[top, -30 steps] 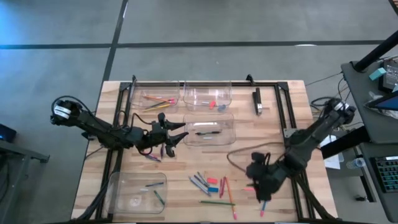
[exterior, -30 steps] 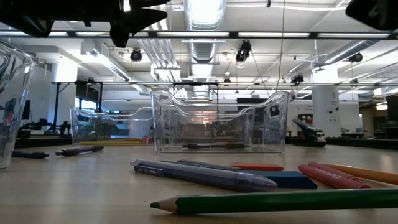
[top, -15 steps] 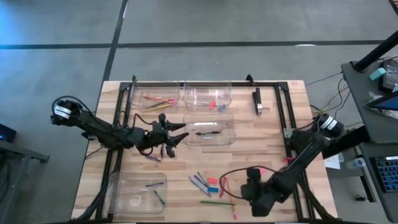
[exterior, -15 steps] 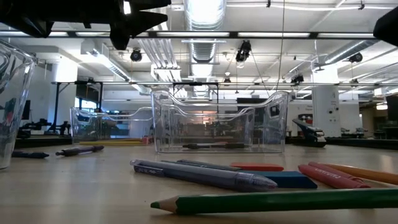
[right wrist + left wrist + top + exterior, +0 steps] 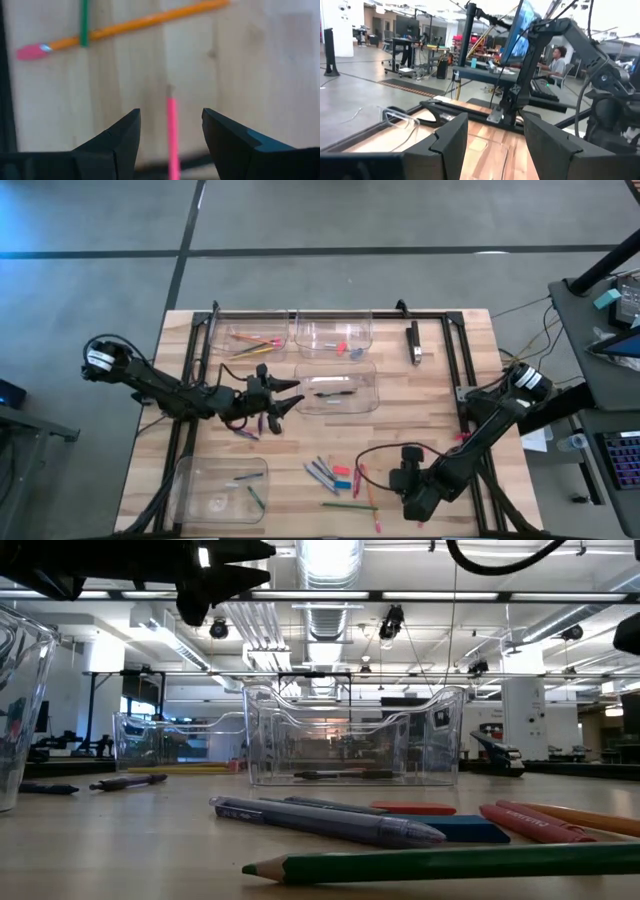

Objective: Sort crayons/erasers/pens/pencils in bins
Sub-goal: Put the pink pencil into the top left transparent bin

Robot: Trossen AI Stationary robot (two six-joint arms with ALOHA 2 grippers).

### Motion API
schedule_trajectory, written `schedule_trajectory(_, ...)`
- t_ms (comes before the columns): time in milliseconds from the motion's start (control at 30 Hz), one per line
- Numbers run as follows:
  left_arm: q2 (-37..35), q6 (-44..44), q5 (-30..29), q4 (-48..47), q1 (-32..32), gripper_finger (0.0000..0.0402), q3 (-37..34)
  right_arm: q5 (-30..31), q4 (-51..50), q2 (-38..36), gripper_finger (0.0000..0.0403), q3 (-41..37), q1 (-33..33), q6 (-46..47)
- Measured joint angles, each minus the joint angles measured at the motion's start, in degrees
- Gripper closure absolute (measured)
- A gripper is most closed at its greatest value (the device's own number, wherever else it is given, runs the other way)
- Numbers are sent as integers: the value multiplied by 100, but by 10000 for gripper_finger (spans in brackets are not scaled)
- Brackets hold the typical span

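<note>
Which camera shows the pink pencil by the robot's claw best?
The right wrist view: the pink pencil lies on the wood directly between the open right gripper fingers. The high view shows only a sliver of pink beneath that gripper. The low view and left wrist view don't show it clearly.

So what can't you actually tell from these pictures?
- High view: items in the front-left bin are too small to identify.
- Right wrist view: the pink pencil is cut off by the edge.
- High view: the right gripper hides the table beneath it.
- Low view: the green pencil runs out of frame.
</note>
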Motion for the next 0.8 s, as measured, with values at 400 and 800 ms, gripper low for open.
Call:
schedule_trajectory(400,2,-15,2,-45,0,223,0,-3,628,272,203,-519,0,34)
schedule_trajectory(800,2,-21,4,-44,0,223,0,-14,681,276,329,-588,0,-14)
